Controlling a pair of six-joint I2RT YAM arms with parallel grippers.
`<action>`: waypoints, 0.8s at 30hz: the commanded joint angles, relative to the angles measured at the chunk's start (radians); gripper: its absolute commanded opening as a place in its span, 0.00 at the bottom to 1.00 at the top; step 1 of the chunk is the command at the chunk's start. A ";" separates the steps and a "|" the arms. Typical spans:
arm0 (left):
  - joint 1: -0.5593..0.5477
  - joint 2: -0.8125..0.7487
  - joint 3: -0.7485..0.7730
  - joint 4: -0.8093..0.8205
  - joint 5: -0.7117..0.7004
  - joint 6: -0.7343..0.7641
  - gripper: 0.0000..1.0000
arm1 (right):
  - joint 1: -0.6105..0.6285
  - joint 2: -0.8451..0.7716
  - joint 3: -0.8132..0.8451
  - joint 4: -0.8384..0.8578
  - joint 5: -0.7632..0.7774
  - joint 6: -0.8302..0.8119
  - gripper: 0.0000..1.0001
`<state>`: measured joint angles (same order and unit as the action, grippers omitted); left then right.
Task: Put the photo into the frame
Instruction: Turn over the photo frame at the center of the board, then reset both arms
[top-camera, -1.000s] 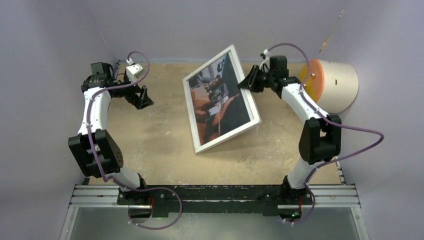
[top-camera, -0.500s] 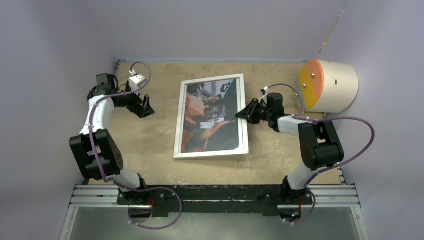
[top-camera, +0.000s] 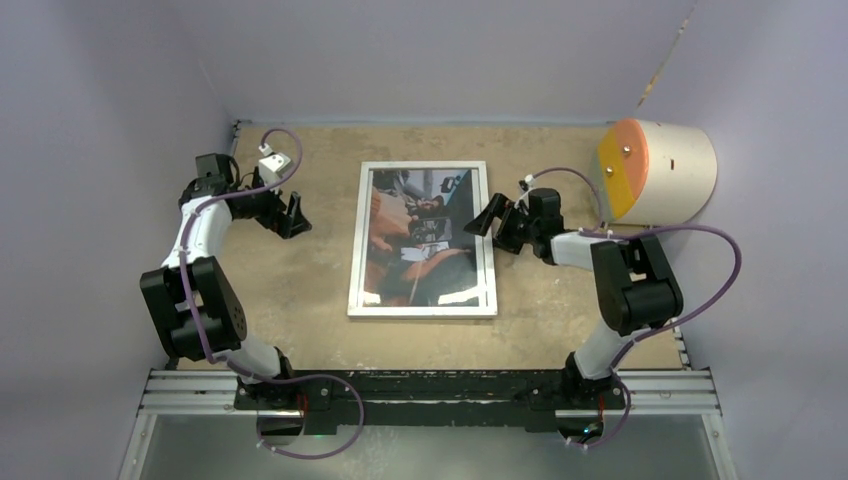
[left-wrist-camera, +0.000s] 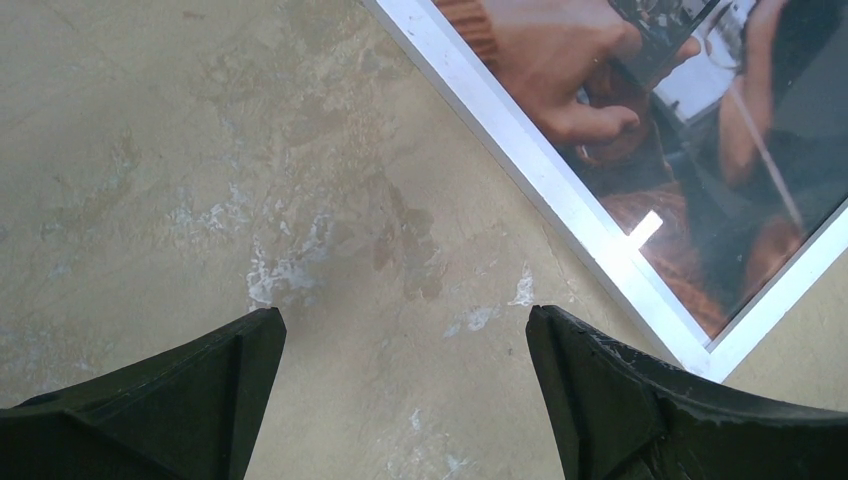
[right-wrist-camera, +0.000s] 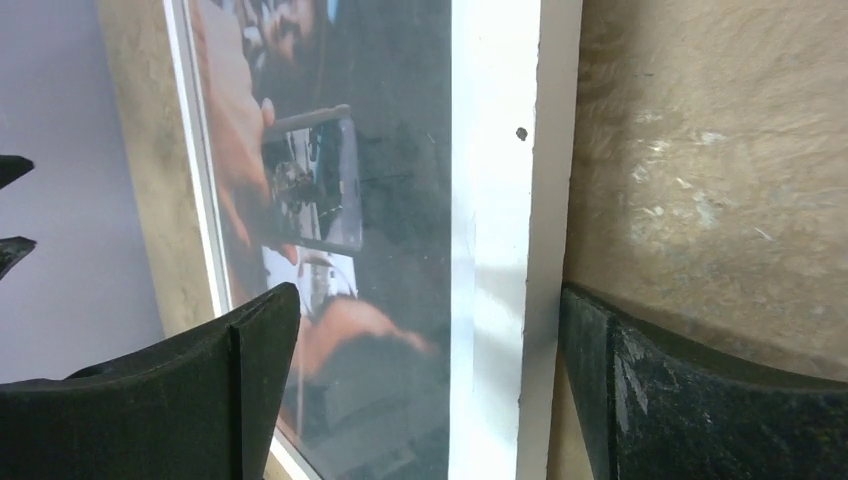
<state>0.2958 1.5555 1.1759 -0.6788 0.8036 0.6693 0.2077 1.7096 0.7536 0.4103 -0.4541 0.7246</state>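
1. Frame (top-camera: 421, 310) lies flat on the table (top-camera: 300, 300), front up, long axis running away from the arm bases. Photo (top-camera: 420, 240) shows behind the pane.
2. Right hand (top-camera: 488, 228) is the nearer one. Its fingers are apart and straddle the frame's right long rim without clamping; I can't tell if they touch it.
3. Left hand (top-camera: 298, 215) has fingers apart over bare table, left of the frame and clear of it.
4. My read: the photo looks seated, and the right hand can pull off rightward.

overhead view looks down; both wrist views closely share the frame (top-camera: 423, 240)
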 joint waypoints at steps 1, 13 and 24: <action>0.012 -0.023 -0.022 0.077 0.021 -0.060 1.00 | -0.001 -0.072 0.031 -0.153 0.172 -0.089 0.99; 0.010 -0.061 -0.349 0.722 -0.010 -0.414 1.00 | -0.002 -0.415 -0.071 -0.145 0.875 -0.356 0.99; 0.000 0.167 -0.549 1.344 -0.028 -0.660 1.00 | -0.022 -0.482 -0.414 0.507 1.141 -0.593 0.99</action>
<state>0.2985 1.6676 0.6369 0.3878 0.7666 0.1371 0.1917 1.2469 0.4301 0.5632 0.5739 0.2520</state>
